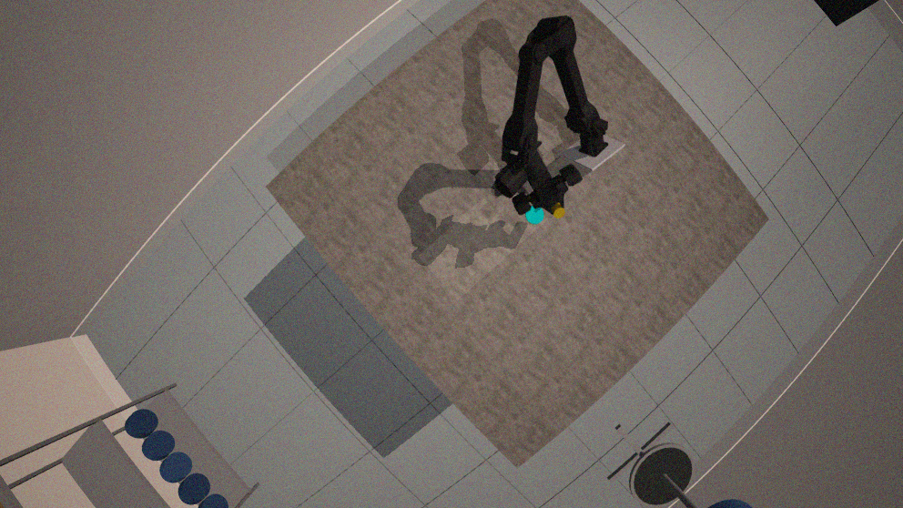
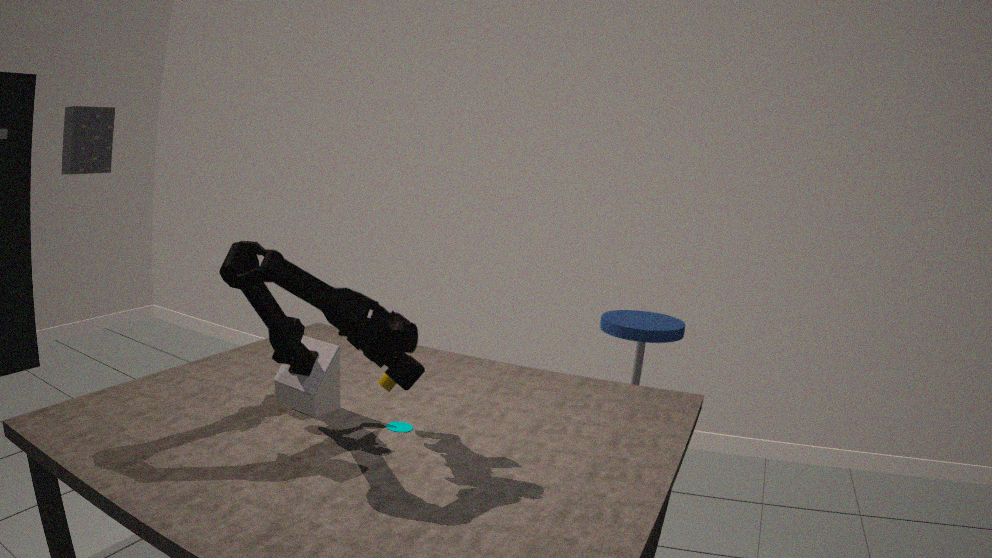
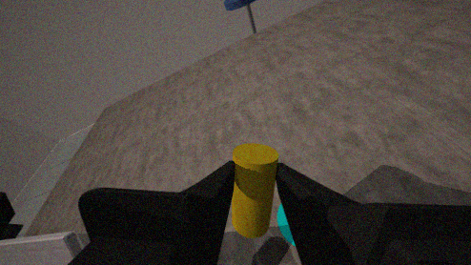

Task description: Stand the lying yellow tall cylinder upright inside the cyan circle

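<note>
The yellow tall cylinder (image 1: 558, 212) (image 2: 387, 381) (image 3: 253, 195) is held in the air, clear of the table, tilted and partly hidden by the fingers in the exterior view. My gripper (image 3: 255, 167) is shut on it, one finger on each side, and points slantwise down. The cyan circle (image 1: 533, 216) (image 2: 400, 427) (image 3: 284, 223) lies flat on the table, below the cylinder in the exterior view and just left of it in the top view. In the wrist view the right finger hides part of the circle.
The brown table (image 1: 536, 353) (image 2: 554, 430) bears the arm's pale base block (image 1: 609, 155) (image 2: 305, 395), behind and to the left of the circle in the exterior view. Dark arm shadows lie across the table. A blue stool (image 2: 642, 325) stands beyond the table edge.
</note>
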Action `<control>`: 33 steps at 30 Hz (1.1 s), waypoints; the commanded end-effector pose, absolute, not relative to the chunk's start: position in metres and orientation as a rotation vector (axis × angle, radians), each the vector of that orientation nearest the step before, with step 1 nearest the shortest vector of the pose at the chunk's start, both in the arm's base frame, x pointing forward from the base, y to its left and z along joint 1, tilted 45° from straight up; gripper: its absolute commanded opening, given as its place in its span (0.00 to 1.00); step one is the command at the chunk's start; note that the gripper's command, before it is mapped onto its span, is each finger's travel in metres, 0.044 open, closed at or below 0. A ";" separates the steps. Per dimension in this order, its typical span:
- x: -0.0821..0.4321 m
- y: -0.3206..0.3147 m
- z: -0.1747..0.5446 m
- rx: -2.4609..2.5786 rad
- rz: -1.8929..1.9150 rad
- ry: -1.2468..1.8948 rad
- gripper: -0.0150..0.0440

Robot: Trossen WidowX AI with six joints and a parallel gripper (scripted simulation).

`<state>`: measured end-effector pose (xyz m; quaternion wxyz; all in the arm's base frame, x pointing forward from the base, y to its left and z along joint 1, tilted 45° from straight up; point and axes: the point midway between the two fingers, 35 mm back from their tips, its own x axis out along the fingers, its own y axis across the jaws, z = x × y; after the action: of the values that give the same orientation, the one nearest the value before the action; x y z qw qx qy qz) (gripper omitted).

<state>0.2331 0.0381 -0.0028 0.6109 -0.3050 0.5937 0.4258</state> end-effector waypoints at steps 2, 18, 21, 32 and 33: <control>0.232 0.039 -0.003 -0.689 1.001 1.334 0.43; 0.233 0.038 0.001 -0.660 1.032 1.210 0.43; 0.234 0.038 0.002 -0.656 1.037 1.185 0.43; 0.235 0.037 0.005 -0.646 1.050 1.096 0.43; 0.235 0.037 0.005 -0.646 1.051 1.087 0.43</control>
<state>0.2365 0.0360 0.0053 0.6761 -0.2899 0.4944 0.4630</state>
